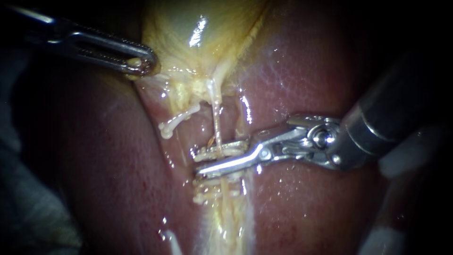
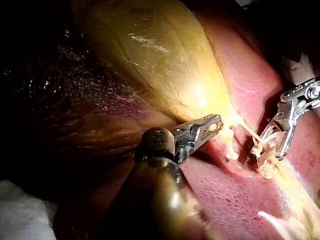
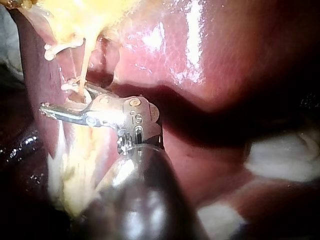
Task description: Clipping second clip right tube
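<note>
The right tube (image 1: pixel 216 120), mid-scene, is straddled by the right instrument (image 1: pixel 200 161), its hand (two slim jaws) apart around it. The gallbladder (image 1: pixel 179 28) is clamped by the left instrument (image 1: pixel 141 63); closure is called for next.

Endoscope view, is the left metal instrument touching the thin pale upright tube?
No, the left metal instrument grips the glossy yellow gallbladder at its edge, well apart from the thin pale upright tube.

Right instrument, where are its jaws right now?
In the endoscope view the right instrument comes in from the right, its open jaws straddling the thin tube at the centre, below the yellow gallbladder.
</note>
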Robot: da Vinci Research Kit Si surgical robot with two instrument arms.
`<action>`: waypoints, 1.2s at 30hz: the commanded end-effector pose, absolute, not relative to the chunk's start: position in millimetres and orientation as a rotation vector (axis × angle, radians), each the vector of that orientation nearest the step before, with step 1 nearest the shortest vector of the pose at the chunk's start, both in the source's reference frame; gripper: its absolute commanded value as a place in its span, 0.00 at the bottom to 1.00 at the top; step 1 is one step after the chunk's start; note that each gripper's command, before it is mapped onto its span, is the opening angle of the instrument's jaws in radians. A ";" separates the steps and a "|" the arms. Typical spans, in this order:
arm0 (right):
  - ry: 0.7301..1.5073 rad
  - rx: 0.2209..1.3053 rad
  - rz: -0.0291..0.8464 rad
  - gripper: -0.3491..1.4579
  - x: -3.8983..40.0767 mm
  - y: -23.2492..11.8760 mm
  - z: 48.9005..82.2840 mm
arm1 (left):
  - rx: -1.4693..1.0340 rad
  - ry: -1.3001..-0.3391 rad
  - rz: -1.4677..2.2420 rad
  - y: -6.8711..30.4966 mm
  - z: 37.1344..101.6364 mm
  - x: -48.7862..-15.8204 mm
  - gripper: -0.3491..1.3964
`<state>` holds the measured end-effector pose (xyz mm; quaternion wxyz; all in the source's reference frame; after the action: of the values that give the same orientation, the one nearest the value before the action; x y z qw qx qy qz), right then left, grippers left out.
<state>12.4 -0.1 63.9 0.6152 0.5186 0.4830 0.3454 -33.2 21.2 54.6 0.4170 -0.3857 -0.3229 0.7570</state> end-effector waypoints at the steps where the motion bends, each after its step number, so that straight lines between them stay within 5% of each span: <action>1: 1.112 1.201 0.790 0.47 12.4 -0.1 63.5 | -0.969 -0.810 1.900 21.2 54.7 -33.2 0.00; 7: 1.110 1.233 0.751 0.43 12.5 -0.3 63.1 | -0.969 -0.810 1.900 21.2 54.7 -33.2 0.00; 19: 1.104 1.257 0.723 0.21 12.0 0.2 63.0 | -0.969 -0.810 1.900 21.1 54.7 -33.2 0.00; 25: 1.101 1.261 0.726 0.00 11.9 0.2 63.0 | -0.969 -0.810 1.900 21.1 54.7 -33.2 0.00; 36: 1.081 1.283 0.750 0.00 11.5 -0.1 63.2 | -0.968 -0.810 1.900 21.1 54.6 -33.2 0.00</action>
<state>11.5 0.0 63.2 0.6067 0.5552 0.4672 0.3247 -33.2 21.1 54.7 0.4169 -0.3858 -0.3227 0.7571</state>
